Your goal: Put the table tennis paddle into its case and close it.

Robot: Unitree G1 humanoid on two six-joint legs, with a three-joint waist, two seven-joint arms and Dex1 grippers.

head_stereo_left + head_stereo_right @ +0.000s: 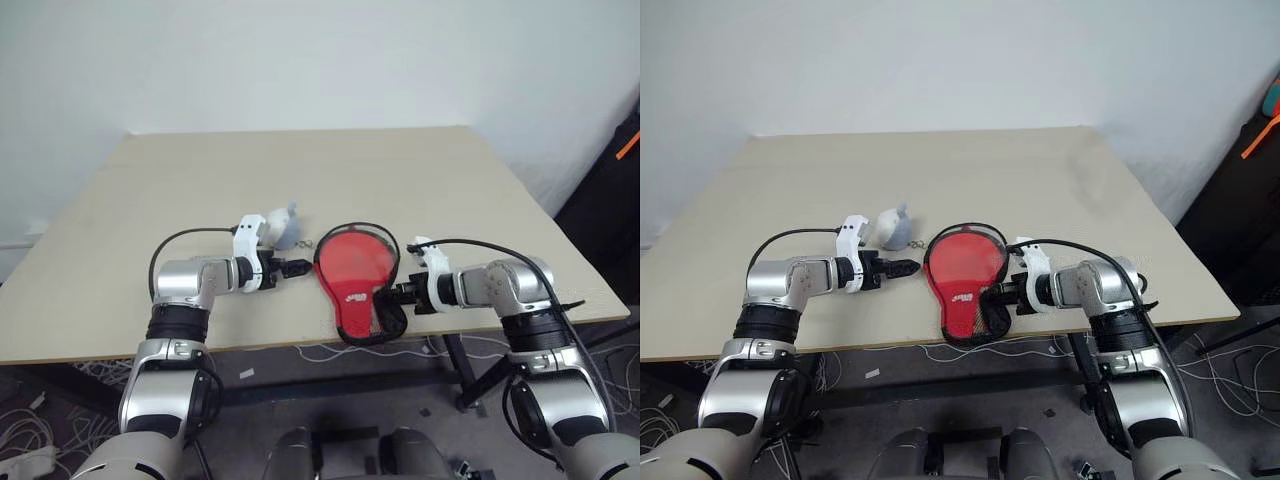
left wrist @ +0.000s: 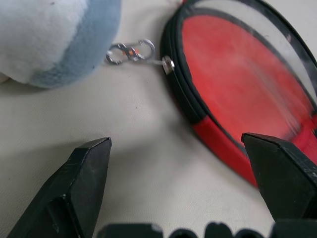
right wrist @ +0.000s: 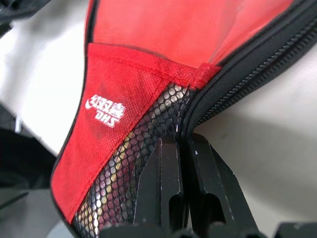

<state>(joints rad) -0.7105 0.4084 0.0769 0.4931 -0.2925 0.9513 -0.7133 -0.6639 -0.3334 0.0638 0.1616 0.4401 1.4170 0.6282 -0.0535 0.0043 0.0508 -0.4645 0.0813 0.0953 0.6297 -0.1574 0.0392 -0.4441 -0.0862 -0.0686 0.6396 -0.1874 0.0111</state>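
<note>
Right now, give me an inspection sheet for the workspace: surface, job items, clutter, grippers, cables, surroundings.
Surface: pale wooden table, mostly bare.
Job items: case lies flat at the near edge, red paddle visible through its clear side; zip rim looks partly unclosed near the handle end.
Clutter: grey-white soft toy beside the case, joined to it by a small metal clip.
Grippers: left gripper open, apart from the case; right gripper shut on the case's zip edge.
Cables: wires on the floor under the table.
Surroundings: white wall; dark gear at right.
</note>
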